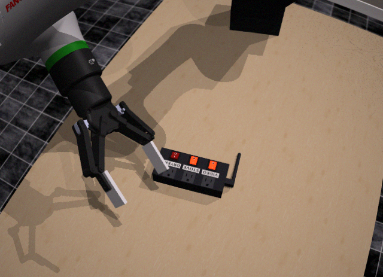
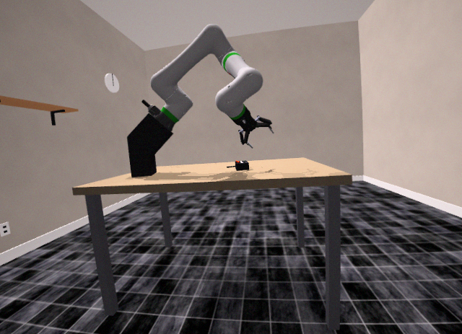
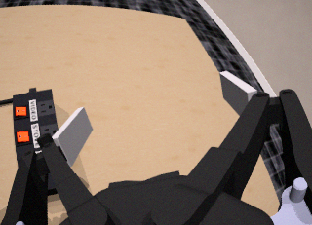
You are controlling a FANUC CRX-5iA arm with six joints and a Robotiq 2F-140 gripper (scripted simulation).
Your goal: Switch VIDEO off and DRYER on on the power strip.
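A black power strip (image 1: 192,176) lies face up on the wooden table, with three rocker switches labelled DRYER, STOVE and VIDEO. The DRYER switch (image 1: 175,155) is dark red. The STOVE switch (image 1: 193,160) and the VIDEO switch (image 1: 212,164) glow bright orange. A thin black antenna sticks out at the VIDEO end. My gripper (image 1: 137,175) is wide open and empty, well above the table beside the strip's DRYER end. The exterior view shows the gripper (image 2: 257,135) high over the strip (image 2: 241,164). The wrist view shows the strip (image 3: 33,128) at the left edge, partly behind a finger pad.
The arm's black base block (image 1: 261,9) stands at the table's far edge. The table's left edge (image 1: 46,144) lies below the gripper, with dark tiled floor beyond it.
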